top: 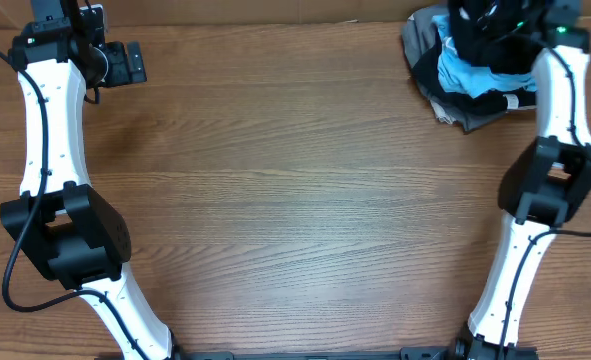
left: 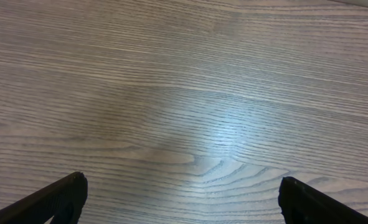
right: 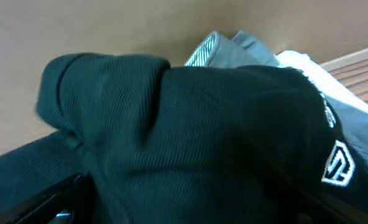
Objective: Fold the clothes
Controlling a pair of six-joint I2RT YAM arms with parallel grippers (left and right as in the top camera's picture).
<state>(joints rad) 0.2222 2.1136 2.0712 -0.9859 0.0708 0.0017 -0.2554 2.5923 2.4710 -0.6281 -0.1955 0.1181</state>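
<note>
The black garment (right: 190, 124) fills the right wrist view, bunched up, with a small white logo (right: 338, 163) at its right edge. In the overhead view it lies in a pile (top: 495, 100) at the table's far right corner. My right gripper (top: 485, 30) is down on that pile. Its fingers (right: 190, 199) are spread with black fabric between them; the right finger is hidden in the dark cloth. My left gripper (top: 130, 62) is open and empty at the far left, over bare wood (left: 180, 199).
A light-blue shirt (top: 465, 70) and a grey garment (top: 420, 40) are bundled in the same pile, the grey one also showing in the right wrist view (right: 246, 46). The wooden table (top: 295, 200) spreads between the two arms.
</note>
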